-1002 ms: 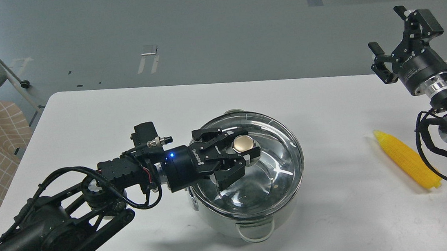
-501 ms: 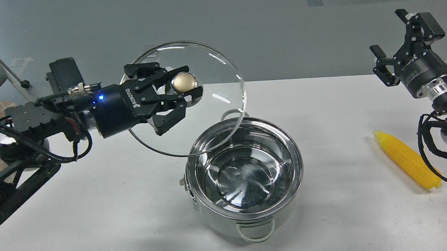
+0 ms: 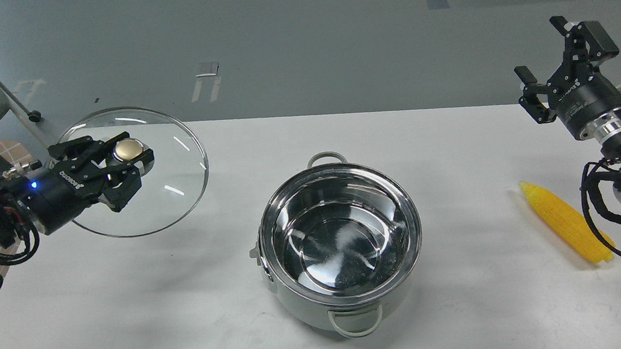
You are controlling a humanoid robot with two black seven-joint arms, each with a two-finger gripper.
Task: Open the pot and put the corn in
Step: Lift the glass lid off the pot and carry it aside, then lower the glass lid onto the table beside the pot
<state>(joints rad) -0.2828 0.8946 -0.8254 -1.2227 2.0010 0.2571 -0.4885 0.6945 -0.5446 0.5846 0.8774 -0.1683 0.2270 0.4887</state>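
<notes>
A: Since the pot (image 3: 341, 245) sits open and empty mid-table, well off to the side of the left gripper (image 3: 129, 168), what is the step now?

B: Parking the lid (image 3: 133, 171). The left jaws are closed on its gold knob (image 3: 126, 150), and the glass disc hangs around and below them, over the table's (image 3: 129, 306) far left corner. I'd lower it until the rim rests flat on the table, then release; letting go early risks a drop or a roll.

A: And the corn (image 3: 565, 221)?

B: It lies below the right gripper (image 3: 549, 77), near the table's right edge, well apart from the pot. Those 2 fingers stand open and hold nothing. A cable loop crosses in front of the cob, so I'd come down from above, jaws across its thicker middle.
</notes>
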